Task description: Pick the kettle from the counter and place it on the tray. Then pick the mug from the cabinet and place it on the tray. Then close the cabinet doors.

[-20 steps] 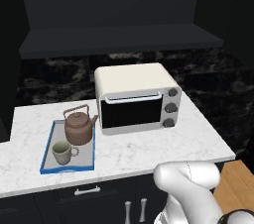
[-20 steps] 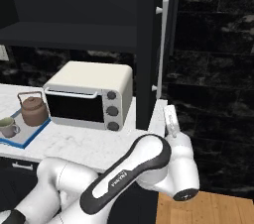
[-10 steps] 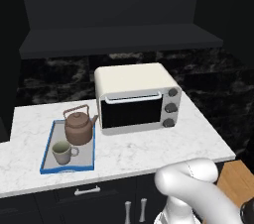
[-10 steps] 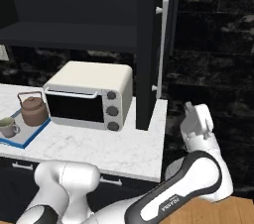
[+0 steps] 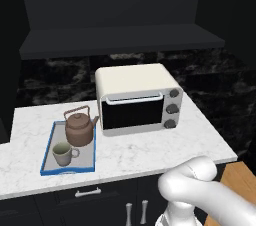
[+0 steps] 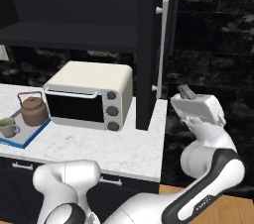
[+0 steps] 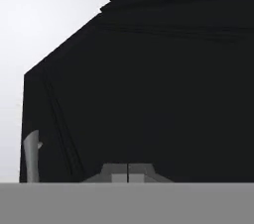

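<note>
The brown kettle [image 5: 79, 127] and the greyish-beige mug [image 5: 62, 153] both stand on the blue-rimmed tray [image 5: 47, 153] on the white marble counter [image 5: 150, 150]. In the right base view the kettle [image 6: 32, 110], mug [image 6: 7, 126] and tray [image 6: 26, 136] sit at the far left. The upper cabinet [image 5: 120, 35] is open, its dark shelf bare. Its right door [image 6: 148, 49] stands open, edge-on, with a long silver handle [image 6: 162, 44]. My gripper [image 6: 185, 90] hangs just right of that door, below the handle's lower end, fingers together. In the hand view the gripper [image 7: 128, 173] faces the dark door panel [image 7: 149, 84], with the handle [image 7: 31, 156] at the lower left.
A cream toaster oven [image 5: 137, 100] stands on the counter right of the tray. Dark drawers with silver handles [image 5: 87, 192] run below. The counter ends just under the open door, with black marbled wall [image 6: 213, 34] behind my hand and wooden floor [image 6: 233, 208] below.
My arm has swung right, past the counter's end, and the hand has risen beside the open right door. Kettle, mug and tray have stayed put.
</note>
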